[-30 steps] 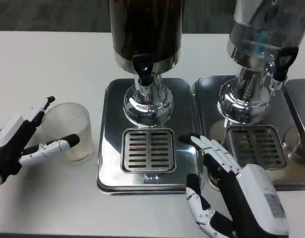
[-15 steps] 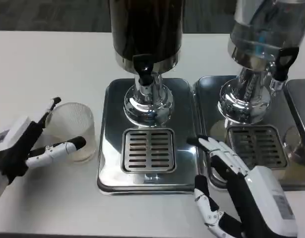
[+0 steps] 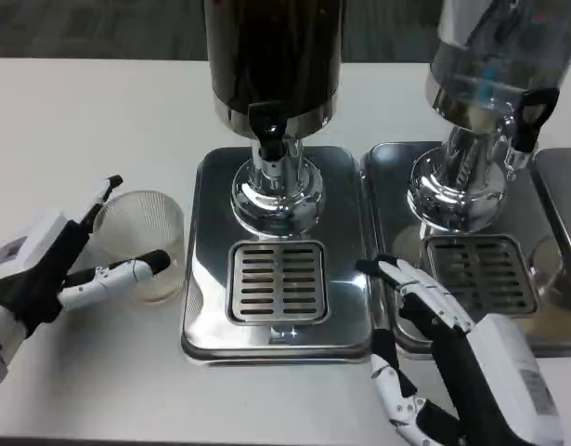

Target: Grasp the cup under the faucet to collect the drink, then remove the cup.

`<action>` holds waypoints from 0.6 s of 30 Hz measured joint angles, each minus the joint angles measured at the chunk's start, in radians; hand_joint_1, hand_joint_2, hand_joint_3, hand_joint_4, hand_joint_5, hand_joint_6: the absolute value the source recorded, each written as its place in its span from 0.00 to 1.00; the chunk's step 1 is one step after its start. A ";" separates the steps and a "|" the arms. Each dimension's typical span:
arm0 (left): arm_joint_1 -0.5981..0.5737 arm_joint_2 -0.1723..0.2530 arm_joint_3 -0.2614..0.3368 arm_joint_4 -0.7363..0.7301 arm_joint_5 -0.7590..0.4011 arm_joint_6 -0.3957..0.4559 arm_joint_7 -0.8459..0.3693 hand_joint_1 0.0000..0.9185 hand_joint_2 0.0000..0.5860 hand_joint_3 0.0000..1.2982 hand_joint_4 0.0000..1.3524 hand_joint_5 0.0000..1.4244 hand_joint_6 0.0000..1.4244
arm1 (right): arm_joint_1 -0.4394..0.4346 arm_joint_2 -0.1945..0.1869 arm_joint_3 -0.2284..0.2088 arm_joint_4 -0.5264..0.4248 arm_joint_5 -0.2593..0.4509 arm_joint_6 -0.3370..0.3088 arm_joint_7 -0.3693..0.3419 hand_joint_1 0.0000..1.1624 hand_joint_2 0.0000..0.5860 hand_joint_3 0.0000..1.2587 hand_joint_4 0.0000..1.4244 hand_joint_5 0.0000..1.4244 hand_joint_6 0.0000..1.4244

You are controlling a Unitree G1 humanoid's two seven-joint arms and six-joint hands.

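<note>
Over the last second I have watched the cup (image 3: 142,243) and my left hand (image 3: 58,271) travel together toward the dark dispenser (image 3: 274,70), and my right hand (image 3: 457,358) slide a little to the right.

I take the dark dispenser as my landmark. It stands at the back of its steel drip tray (image 3: 203,260), the tank rising out of the top of the picture, with a black tap (image 3: 269,125) at the front and a chrome foot below it. The slotted grille (image 3: 278,282) lies in the tray just in front of that foot, and nothing stands on it. To the right of the landmark is a second, clear dispenser (image 3: 494,56) on its own tray (image 3: 382,177), the two trays sitting just beside each other.

All of this rests on the white table (image 3: 90,121).

My right hand sits in front of and to the right of the dark dispenser, low over the seam between the two trays. Its fingers are spread and extended toward the dispensers and it holds nothing.

My left hand is to the left of the dark dispenser, off the tray. It has its open fingers around the cup, not yet gripping it, one finger (image 3: 104,193) at the far side of the rim and another (image 3: 127,271) across the near wall.

The cup is clear and ribbed, upright on the table just left of the dark dispenser's tray, well short of the tap. I cannot tell whether anything is in it.
</note>
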 measured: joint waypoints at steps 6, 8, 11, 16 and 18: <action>0.000 -0.006 -0.002 0.000 0.024 0.012 0.032 0.11 0.08 0.00 0.00 0.09 0.06 | -0.002 0.000 -0.005 0.000 0.000 -0.003 0.000 0.44 0.98 0.17 0.09 0.09 0.24; -0.001 -0.007 -0.002 0.000 0.026 0.014 0.036 0.12 0.08 0.00 0.00 0.09 0.06 | -0.003 0.000 -0.009 0.000 0.001 -0.004 0.000 0.44 0.98 0.17 0.09 0.09 0.24; -0.003 -0.011 -0.008 0.005 0.029 0.017 0.050 0.14 0.08 0.00 0.00 0.10 0.07 | -0.004 0.002 -0.012 0.000 0.003 -0.005 0.000 0.44 0.96 0.17 0.09 0.09 0.24; -0.010 -0.011 -0.022 0.011 0.029 0.025 0.056 0.16 0.08 0.00 0.00 0.10 0.07 | -0.008 0.003 -0.012 0.000 0.003 -0.007 0.000 0.44 0.95 0.17 0.10 0.09 0.24; -0.012 -0.012 -0.025 0.015 0.029 0.026 0.058 0.16 0.08 0.00 0.00 0.10 0.07 | -0.010 0.003 -0.013 0.000 0.004 -0.007 0.000 0.44 0.95 0.17 0.10 0.09 0.24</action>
